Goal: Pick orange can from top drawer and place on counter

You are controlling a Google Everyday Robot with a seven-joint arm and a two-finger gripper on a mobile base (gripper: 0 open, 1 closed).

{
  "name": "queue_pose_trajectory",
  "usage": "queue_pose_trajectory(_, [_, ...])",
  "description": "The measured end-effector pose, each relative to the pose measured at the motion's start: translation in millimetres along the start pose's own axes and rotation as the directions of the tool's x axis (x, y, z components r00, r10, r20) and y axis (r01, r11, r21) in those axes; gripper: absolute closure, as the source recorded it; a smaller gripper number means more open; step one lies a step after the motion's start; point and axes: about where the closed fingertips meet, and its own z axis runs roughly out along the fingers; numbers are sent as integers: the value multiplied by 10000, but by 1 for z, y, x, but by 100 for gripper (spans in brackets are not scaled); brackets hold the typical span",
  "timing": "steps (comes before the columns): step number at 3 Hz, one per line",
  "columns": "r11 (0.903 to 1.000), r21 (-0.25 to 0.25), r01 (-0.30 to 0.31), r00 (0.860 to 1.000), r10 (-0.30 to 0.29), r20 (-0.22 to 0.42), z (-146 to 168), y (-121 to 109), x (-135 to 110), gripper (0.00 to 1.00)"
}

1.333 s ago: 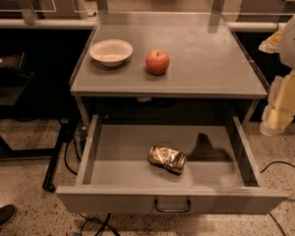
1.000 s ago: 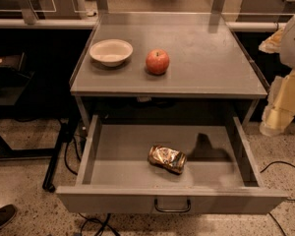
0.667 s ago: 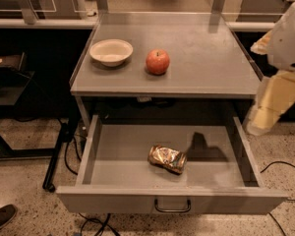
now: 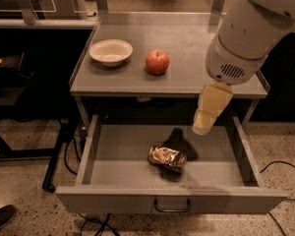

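Swung in from the right edge since a moment ago. Now hanging with gripper [image 4: 202,128] pointing down over the right half of the open drawer [image 4: 113,199], below the front right corner of the counter [image 4: 187,43]. Spread or closed: unclear. One can [image 4: 167,158] on its side mid-drawer, unmoved. One apple [image 4: 157,62] and one bowl [image 4: 111,51] on counter.

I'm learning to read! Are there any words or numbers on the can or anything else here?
None: no text can be read anywhere.
The orange can in the top drawer shows only crumpled shine; no print can be made out.
The tool hangs above the drawer's right side, with no marking visible.
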Motion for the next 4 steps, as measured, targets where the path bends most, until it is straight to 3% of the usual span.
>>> queue_pose_trajectory(1, [10000,-6,0,10000,0,1,0,0,0,0])
queue_pose_trajectory(2, [9960,-863,-250,9996,238,-149,55,29,-4,0])
queue_pose_trajectory(3, [9915,-1197,-513,9986,491,-209,99,42,-8,0])
queue_pose_trajectory(4, [9914,-1198,-524,9985,503,-205,101,43,-7,0])
